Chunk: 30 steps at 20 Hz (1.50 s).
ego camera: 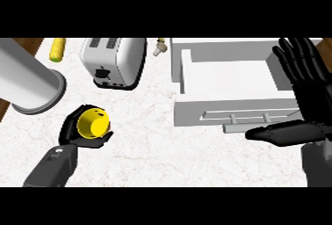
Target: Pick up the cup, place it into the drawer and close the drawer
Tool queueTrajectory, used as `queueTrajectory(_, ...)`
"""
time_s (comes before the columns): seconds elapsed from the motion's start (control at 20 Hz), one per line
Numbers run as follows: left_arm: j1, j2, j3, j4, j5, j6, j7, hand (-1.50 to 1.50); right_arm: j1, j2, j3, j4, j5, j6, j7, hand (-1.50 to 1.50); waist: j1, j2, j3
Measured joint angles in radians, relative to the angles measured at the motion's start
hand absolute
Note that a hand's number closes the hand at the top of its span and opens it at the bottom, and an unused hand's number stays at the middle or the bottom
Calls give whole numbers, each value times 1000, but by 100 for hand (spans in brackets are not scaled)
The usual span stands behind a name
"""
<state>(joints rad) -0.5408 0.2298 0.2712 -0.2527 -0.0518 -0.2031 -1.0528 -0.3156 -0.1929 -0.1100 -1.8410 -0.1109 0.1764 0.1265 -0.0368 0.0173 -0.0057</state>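
Closest in, the left hand [83, 131] comes up from the lower left with its grey forearm, fingers and thumb curled round the yellow cup [94, 123]; the cup is tipped so its open mouth faces up at the view, dark fingers wrapping its rim on the far and near sides; whether it is clear of the marble counter [162, 154] I cannot tell from this angle; over on the right, the right hand [304, 88] stands open at the edge, fingers straight and spread upward, thumb jutting left just in front of the drawer's handle [250, 117]; it reads as resting; the drawer [227, 105] is pulled open, its white interior bare and in plain sight; and here is the relation that matters: the drawer lies to the right of the cup and a little farther from the robot, well apart, with open counter between them; so the carry looks like a sweep rightward, and the left hand has the cup while the right hand sits nearer the drawer front, handy, I'd judge, for the closing push; behind the cup, a toaster [117, 61], a grey cylinder [29, 81] at far left, and a corn cob [58, 49] at the back edge.
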Motion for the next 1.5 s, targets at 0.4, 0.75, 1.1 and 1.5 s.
queueTrajectory(0.4, 12, -74, 104, -44, 92, 104, -51, 150, 19, -15, -30, 1, -17, 10, -7, -150, 14, -8, 2)
queueTrajectory(0.75, -63, -107, 64, -142, 93, 71, -12, 150, 33, -15, -29, 5, -5, 6, -4, -150, 29, -16, 5)
queueTrajectory(1.1, -162, -170, -7, -327, 92, 78, 132, 150, 61, -23, -43, -14, -7, 11, -8, -150, 42, -24, 7)
queueTrajectory(1.5, -380, -221, -112, -455, 125, 209, 414, 150, 46, -28, -54, 6, -12, 15, -17, -150, 31, -21, 6)
